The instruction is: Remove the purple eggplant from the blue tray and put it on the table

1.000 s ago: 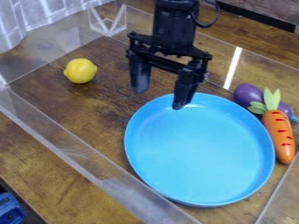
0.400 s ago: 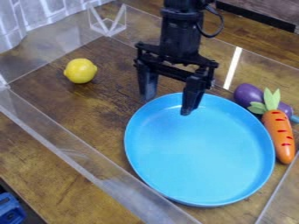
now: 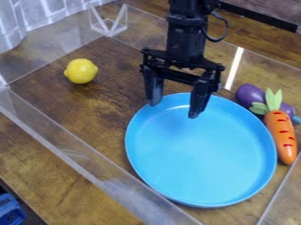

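My hand hangs with its fingers spread wide and nothing between them, pointing down over the far rim of the blue tray. Against the frame a second ago it sits lower and a little further right, with one fingertip now over the tray's blue floor and the other above the wood just outside the rim. I see the purple eggplant lying on the table beyond the tray's right edge, beside the carrot, both unmoved. The lemon keeps its place at far left, well apart.
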You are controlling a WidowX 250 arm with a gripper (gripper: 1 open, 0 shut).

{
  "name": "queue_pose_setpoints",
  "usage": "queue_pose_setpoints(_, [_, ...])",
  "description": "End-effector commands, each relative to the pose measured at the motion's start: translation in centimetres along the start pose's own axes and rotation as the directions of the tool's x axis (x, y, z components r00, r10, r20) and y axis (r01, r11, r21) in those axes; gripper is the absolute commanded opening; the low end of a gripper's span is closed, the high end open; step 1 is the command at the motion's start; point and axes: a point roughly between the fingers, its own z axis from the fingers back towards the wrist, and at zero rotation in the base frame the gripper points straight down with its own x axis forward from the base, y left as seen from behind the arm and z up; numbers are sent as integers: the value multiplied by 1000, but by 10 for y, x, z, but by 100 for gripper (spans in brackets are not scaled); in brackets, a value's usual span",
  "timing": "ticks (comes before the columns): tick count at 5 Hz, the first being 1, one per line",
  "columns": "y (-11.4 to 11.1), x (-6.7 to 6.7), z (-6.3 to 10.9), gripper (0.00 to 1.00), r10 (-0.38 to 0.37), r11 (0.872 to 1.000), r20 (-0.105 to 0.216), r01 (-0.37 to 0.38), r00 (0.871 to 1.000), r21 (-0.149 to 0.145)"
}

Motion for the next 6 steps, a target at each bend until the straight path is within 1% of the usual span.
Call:
queue_pose_setpoints(1, [-13, 9, 14, 100, -2, 1000, 62, 3, 998, -21])
queue_pose_setpoints(2, [-21, 18, 15, 100, 45, 998, 83, -41, 996, -52])
queue_pose_setpoints(3, [-27, 25, 14, 100, 81, 994, 102, -74, 991, -76])
queue_pose_setpoints(4, [-35, 34, 15, 100, 120, 988, 127, -107, 985, -107])
queue_pose_setpoints(5, [-47, 46, 21, 100, 180, 975, 163, -155, 970, -160])
queue_pose_setpoints(6, [-58, 57, 27, 100, 207, 965, 183, -170, 961, -200])
